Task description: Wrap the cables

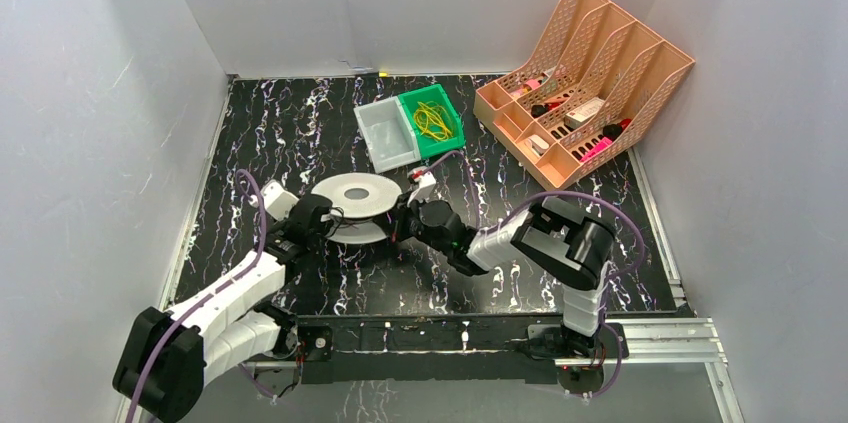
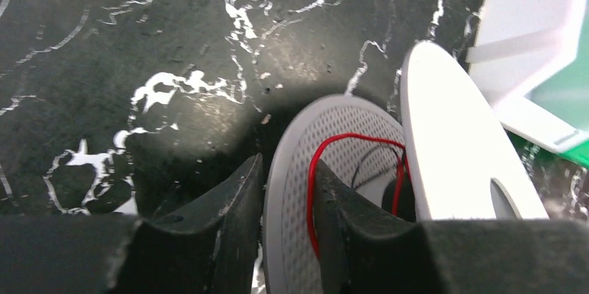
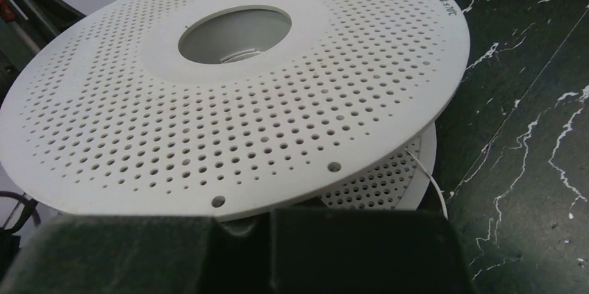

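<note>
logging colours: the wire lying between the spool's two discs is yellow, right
Not quite: that wire is red, not yellow, as the left wrist view shows. It does lie between the two discs of the spool.

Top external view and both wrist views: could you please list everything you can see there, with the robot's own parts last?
table: one, black marbled, under everything
spool: one, white with perforated flanges, table centre, between the hands
red wire: one, red, between the spool's flanges
clear bin: one, whitish, behind the spool
green bin: one, green, against the clear bin's right side
yellow wire tangle: one, yellow, inside the green bin
file organiser: one, peach, far right, small items in its slots
purple cords: two, purple, along the arms
left hand: one, black, astride one spool flange's rim
right hand: one, black, closed, at the spool's right rim
</note>
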